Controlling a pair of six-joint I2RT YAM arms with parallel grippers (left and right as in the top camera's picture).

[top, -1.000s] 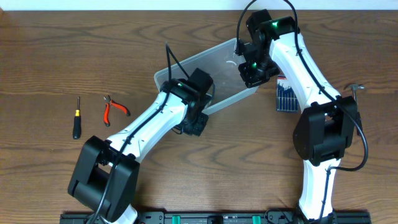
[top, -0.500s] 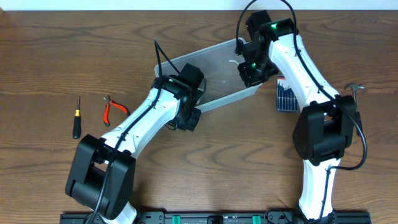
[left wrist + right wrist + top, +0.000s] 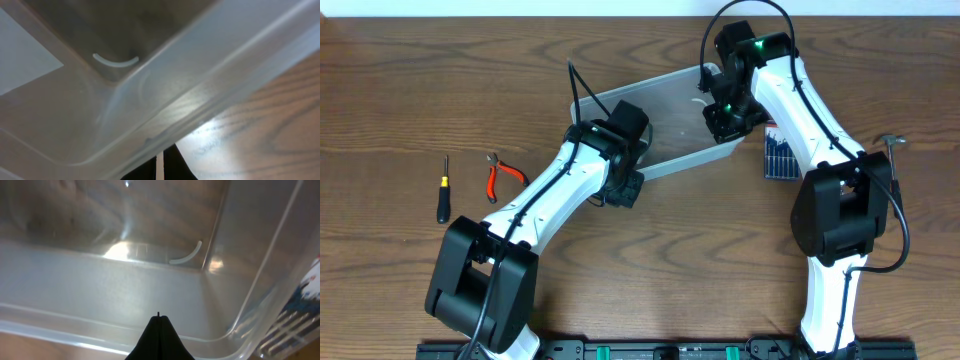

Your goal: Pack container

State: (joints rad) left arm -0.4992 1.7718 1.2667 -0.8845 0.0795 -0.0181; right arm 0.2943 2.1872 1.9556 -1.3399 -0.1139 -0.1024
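The container (image 3: 670, 110) is a clear plastic bin lying at an angle at the middle back of the table. My left gripper (image 3: 626, 188) is at its near left wall, outside, under the rim. In the left wrist view the container (image 3: 150, 95) fills the frame above my left fingers (image 3: 160, 165), which are closed to a thin slit with nothing between them. My right gripper (image 3: 725, 118) is at the container's right end. In the right wrist view its fingers (image 3: 158, 322) are shut tip to tip against the container's wall (image 3: 100, 290).
A yellow-and-black screwdriver (image 3: 443, 190) and red-handled pliers (image 3: 504, 174) lie at the left. A blue tool case (image 3: 780, 152) lies right of the container, also at the right wrist view's edge (image 3: 300, 310). A small hammer (image 3: 892, 141) lies far right. A white curved strip (image 3: 186, 255) lies inside the container.
My left gripper moved up and left along the near wall, and the container's left end swung away from me. The right gripper stayed at the right end.
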